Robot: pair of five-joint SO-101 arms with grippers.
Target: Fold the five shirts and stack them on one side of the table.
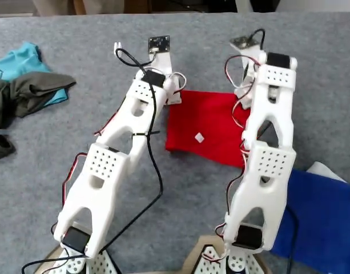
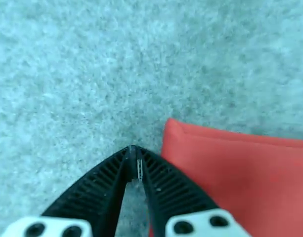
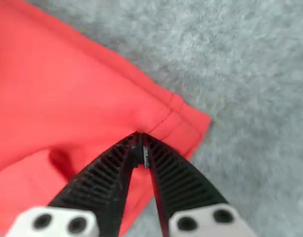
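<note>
Left gripper [image 2: 133,153]: jaws clenched, empty, over the table [image 2: 92,74], just beside the red shirt [image 2: 240,168] corner. Right gripper [image 3: 141,138]: jaws clenched, apparently pinching the red shirt hem. It lies between the 2 arms.

On my feed the table [image 1: 60,154] is covered in grey felt-like cloth, and a tan board [image 1: 191,258] lies at its near edge.

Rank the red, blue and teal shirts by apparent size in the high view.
1. Red shirt and blue shirt: about alike, both partly hidden, so unranked.
2. Teal shirt: smallest, partly under a dark shirt.
</note>
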